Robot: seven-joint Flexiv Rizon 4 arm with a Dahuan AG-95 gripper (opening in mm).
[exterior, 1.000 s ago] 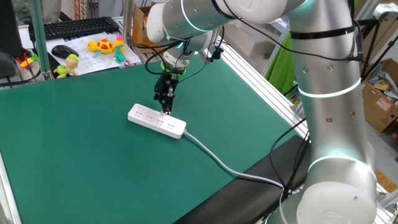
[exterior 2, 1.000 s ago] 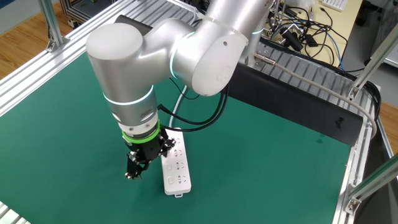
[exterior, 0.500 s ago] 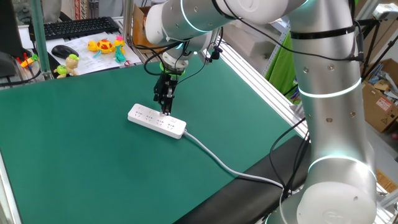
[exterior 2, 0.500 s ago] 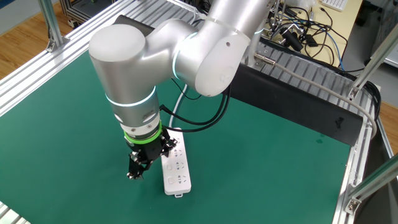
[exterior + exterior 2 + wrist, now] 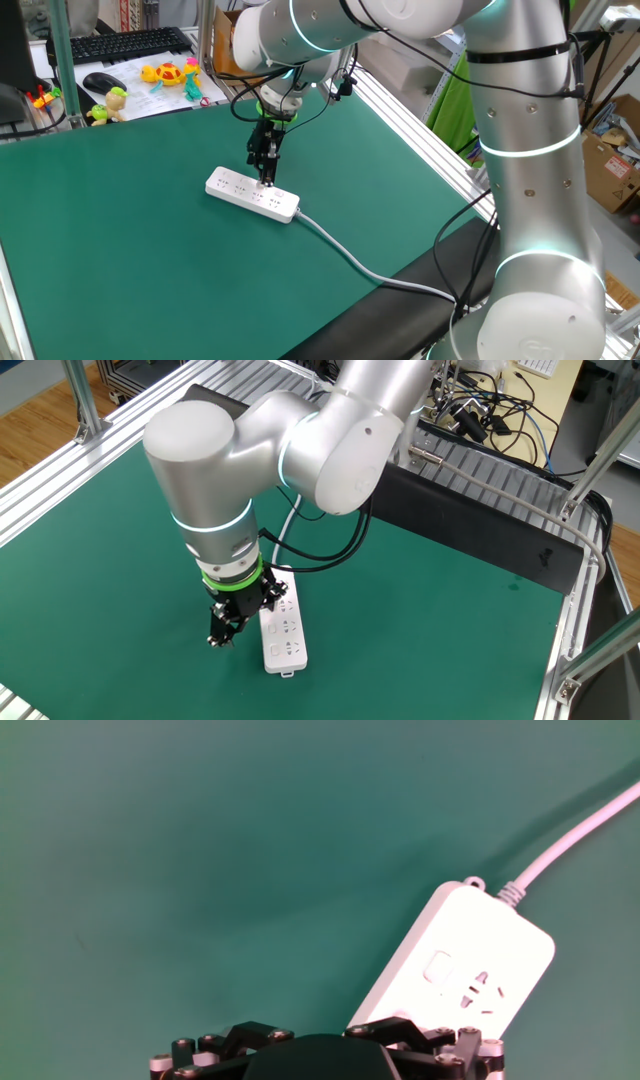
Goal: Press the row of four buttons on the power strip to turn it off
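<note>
One fixed view shows the green table (image 5: 120, 260) with the power strip (image 5: 252, 194) lying flat near its middle, the cable (image 5: 350, 260) trailing off toward the near edge. With only one finger over the strip, toward its cable end, the gripper (image 5: 265, 178) points straight down with its jaws spread wide, holding nothing. In the hand view one of the row of four buttons (image 5: 437, 966) shows beside the strip's end socket. No frame shows whether any button is pressed; judged so, pressing is underway.
</note>
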